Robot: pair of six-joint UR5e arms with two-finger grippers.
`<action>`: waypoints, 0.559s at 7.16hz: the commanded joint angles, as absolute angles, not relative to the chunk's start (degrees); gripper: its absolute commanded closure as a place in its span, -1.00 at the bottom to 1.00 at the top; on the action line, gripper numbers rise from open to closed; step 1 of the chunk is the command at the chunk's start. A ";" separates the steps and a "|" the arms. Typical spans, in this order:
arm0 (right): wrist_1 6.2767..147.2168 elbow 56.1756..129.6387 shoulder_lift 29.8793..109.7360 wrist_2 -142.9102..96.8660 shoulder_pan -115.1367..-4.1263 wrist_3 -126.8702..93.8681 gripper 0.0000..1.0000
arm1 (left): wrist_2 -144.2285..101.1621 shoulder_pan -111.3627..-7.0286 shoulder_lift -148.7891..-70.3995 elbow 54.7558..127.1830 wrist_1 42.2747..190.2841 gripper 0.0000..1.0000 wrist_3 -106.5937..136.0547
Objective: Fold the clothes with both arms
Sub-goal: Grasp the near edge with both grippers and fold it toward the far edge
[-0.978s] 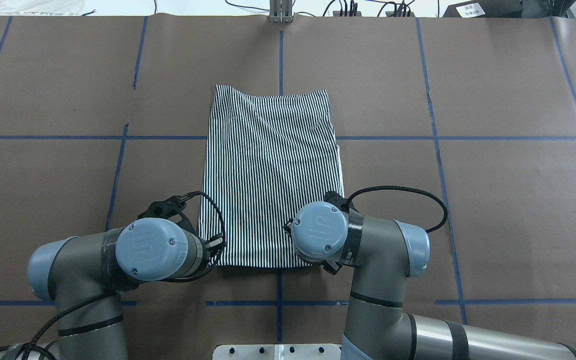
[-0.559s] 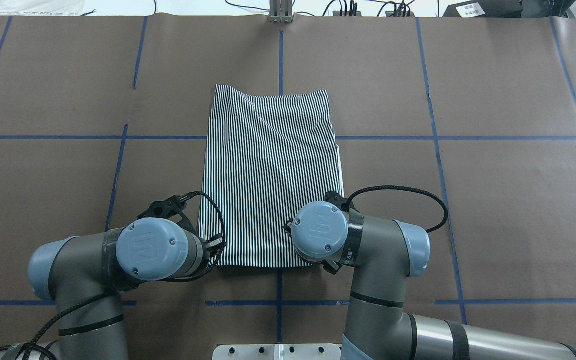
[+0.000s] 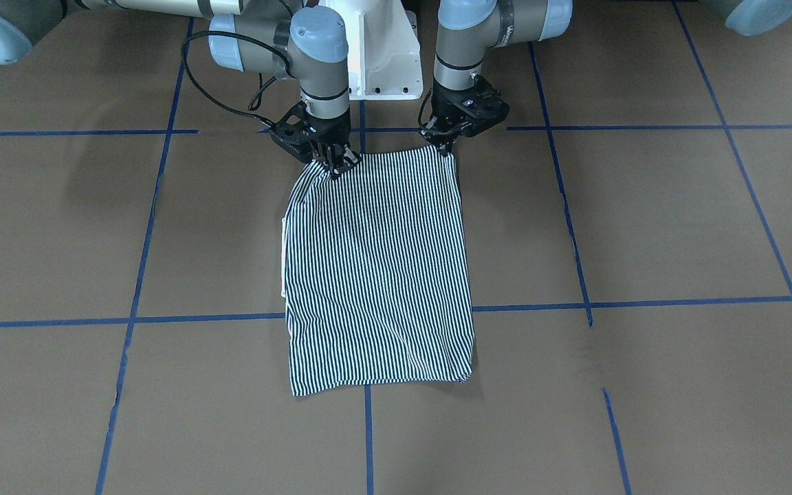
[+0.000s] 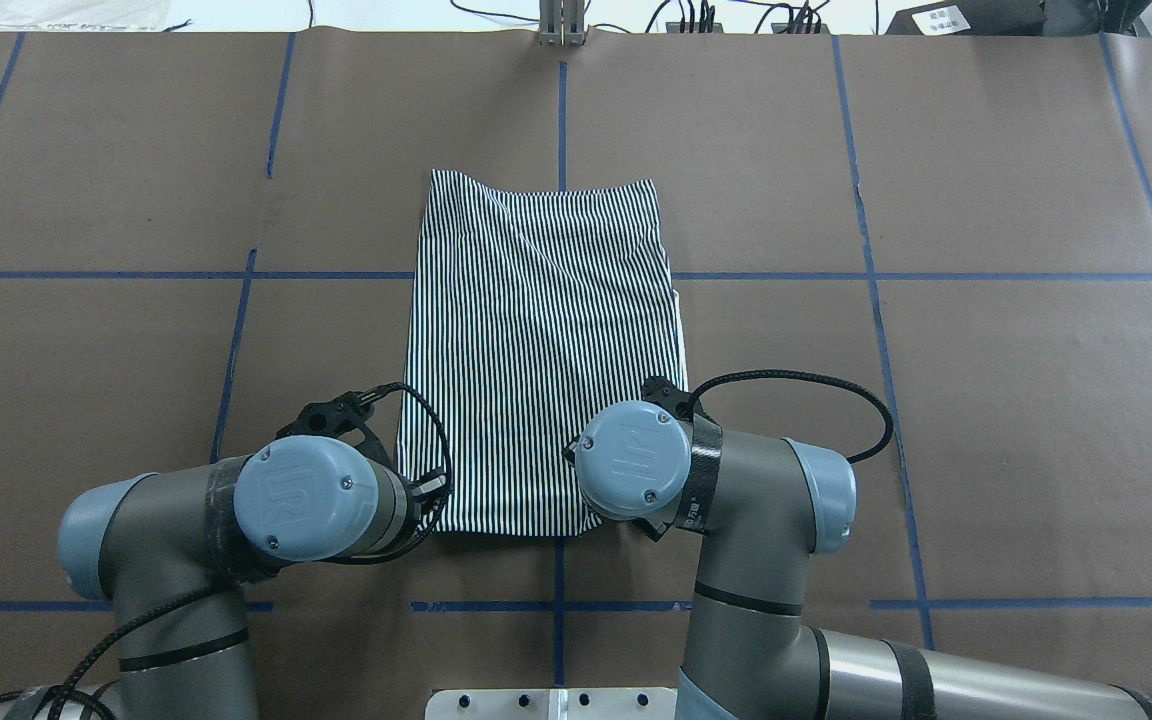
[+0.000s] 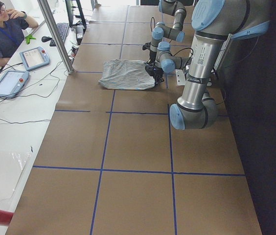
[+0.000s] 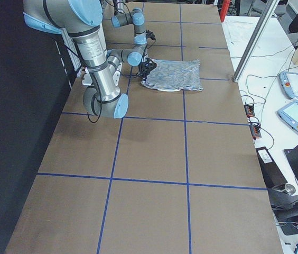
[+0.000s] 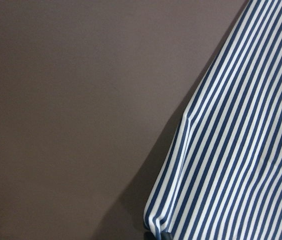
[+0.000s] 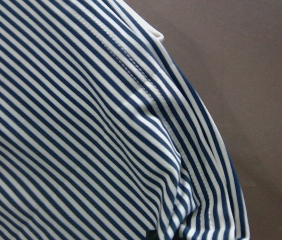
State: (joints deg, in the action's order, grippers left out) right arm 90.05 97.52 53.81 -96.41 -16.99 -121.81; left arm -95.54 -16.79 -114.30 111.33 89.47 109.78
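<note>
The striped shirt [image 3: 379,275] lies on the brown table, folded into a tall rectangle, back side up; its collar, placket and logo are hidden. It also shows in the overhead view [image 4: 546,330]. My left gripper [image 3: 445,146] is shut on the shirt's near corner on its side. My right gripper [image 3: 334,165] is closing on the other near corner, where the cloth bunches and lifts a little. In the left wrist view the stripes [image 7: 241,150] run down into the fingers at the bottom edge. The right wrist view shows gathered cloth [image 8: 81,125].
The table is covered in brown paper [image 4: 986,400] with blue tape lines. The white pedestal base [image 3: 382,62] stands behind the grippers. A metal post [image 5: 55,34] stands at the far edge. An operator [image 5: 1,29] sits beyond it with tablets [image 5: 34,58].
My right arm has shifted slightly inward and forward, and the shirt's near corner on that side has drawn in under the wrist. The left arm has barely moved.
</note>
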 commanded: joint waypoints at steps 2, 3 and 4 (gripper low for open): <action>90.00 101.93 54.83 -97.20 -17.31 -121.12 1.00 | -95.71 -16.79 -114.61 112.40 89.39 1.00 109.77; 90.09 104.22 56.15 -97.29 -17.23 -121.11 1.00 | -95.71 -16.79 -114.35 113.11 89.38 1.00 110.04; 90.09 107.20 57.90 -98.08 -17.05 -121.11 1.00 | -95.63 -16.35 -114.08 114.68 89.38 1.00 110.30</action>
State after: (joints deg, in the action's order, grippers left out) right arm 90.05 103.70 55.96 -97.34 -17.17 -121.19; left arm -95.67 -16.66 -114.36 113.12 89.40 110.00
